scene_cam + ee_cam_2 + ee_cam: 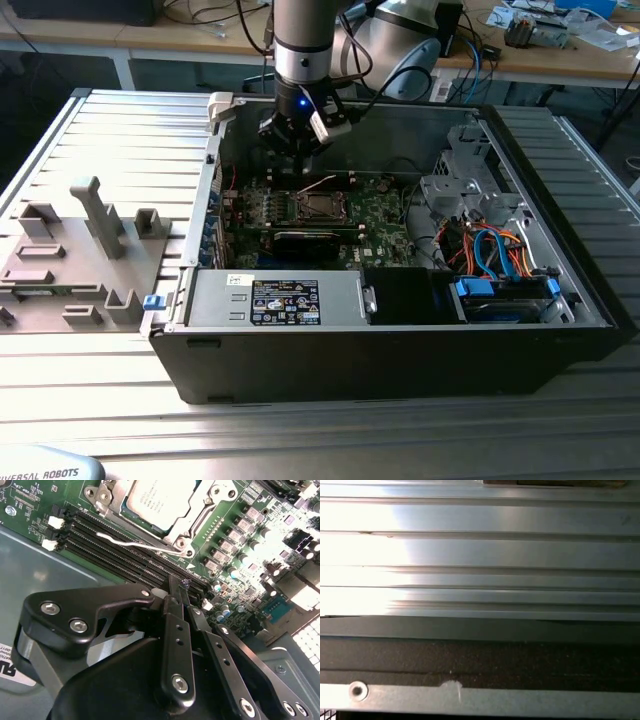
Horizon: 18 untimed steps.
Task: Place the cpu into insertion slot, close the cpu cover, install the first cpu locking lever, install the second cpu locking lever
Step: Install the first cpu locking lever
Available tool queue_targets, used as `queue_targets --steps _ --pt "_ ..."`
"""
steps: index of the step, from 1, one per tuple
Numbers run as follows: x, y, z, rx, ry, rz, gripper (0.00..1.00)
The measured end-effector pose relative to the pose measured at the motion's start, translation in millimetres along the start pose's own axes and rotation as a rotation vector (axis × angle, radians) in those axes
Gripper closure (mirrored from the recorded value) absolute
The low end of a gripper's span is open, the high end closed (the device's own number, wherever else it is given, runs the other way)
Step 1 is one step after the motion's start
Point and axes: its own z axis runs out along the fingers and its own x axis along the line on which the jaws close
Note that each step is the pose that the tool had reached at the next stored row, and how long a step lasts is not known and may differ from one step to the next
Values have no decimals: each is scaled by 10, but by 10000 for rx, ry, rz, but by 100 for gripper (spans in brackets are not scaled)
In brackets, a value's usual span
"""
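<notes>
The cpu [155, 497] lies with its silvery top up in the insertion slot [318, 207] on the green board. The cpu cover [197, 517] rests flat around it as a metal frame. One thin silvery locking lever [125, 541] stands free of the socket, angled out over the long black memory slots; in the exterior view this lever [318, 184] shows as a pale line behind the socket. My gripper [300, 140] hangs above the board's far edge, behind the socket. In the second wrist view its black fingers [172, 630] meet at the tips, gripper [178, 589] shut and holding nothing.
The open computer case [400, 350] lies on a slatted metal table. A labelled power supply [285, 300] fills the near side, and a drive cage with blue and orange cables [495, 255] is on the exterior view's right. A grey fixture [90, 240] sits at the left.
</notes>
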Motion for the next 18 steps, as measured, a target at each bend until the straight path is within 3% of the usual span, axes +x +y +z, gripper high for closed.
queue_targets --steps 18 --pt "-1 39 24 0 0 -1 89"
